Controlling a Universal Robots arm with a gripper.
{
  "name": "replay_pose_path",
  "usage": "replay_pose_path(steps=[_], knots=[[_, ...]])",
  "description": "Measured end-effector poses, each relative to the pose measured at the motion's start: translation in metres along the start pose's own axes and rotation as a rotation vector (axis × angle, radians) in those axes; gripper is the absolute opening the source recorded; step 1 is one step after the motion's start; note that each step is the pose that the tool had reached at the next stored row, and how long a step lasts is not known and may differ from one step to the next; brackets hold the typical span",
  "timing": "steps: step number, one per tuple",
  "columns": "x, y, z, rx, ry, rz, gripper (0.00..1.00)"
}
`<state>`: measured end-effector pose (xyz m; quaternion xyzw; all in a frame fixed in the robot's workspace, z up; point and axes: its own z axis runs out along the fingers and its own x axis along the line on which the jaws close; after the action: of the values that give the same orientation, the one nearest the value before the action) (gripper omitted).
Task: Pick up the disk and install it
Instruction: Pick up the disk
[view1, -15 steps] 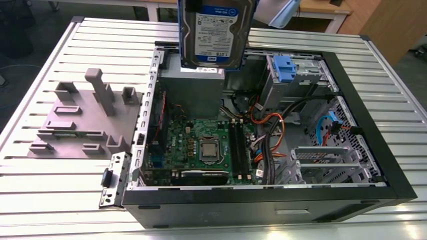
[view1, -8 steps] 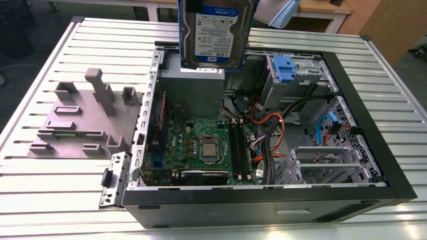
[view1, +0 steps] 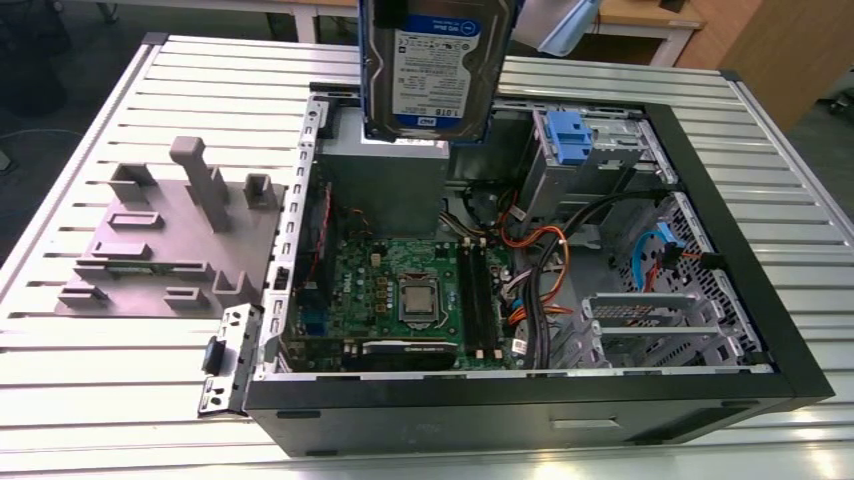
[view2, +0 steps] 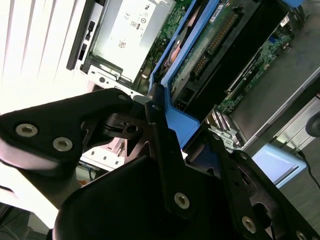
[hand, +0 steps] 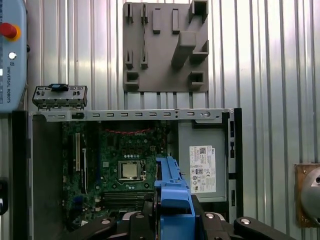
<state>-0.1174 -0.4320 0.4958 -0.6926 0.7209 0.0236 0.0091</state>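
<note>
— The gripper (hand: 172, 222): what is it doing?
— It is clamped on the disk (hand: 172, 187). In both wrist views its black fingers (view2: 107, 102) press on the blue carrier from either side, so it stands narrow, holding the drive by one end.
— And the arm's pose?
— The wrist points straight down. The first wrist view looks down past the carrier's edge into the open computer case (view1: 534, 410).
— Where is the disk, then?
— In the air, clear of the case. In the exterior view it hangs upright (view1: 430, 70), label toward the camera, above the far end of the case, in front of the grey metal box (view1: 387, 185). How high it hangs, I cannot quite say.
— What lies underneath?
— The motherboard (view1: 414, 290), and a small blue clip (view1: 567, 135) at the drive bay toward the exterior view's right.
— Anything outside the case?
— A grey fixture plate (view1: 160, 250) on the slatted metal worktop (view1: 107, 400), just beside the case, on the exterior view's left.
</note>
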Motion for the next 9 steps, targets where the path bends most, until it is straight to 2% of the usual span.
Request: replay_pose_path(steps=[9], knots=[[-0.0003, -0.0224, -0.0005, 0.0, 0.0, 0.0, 0.37]])
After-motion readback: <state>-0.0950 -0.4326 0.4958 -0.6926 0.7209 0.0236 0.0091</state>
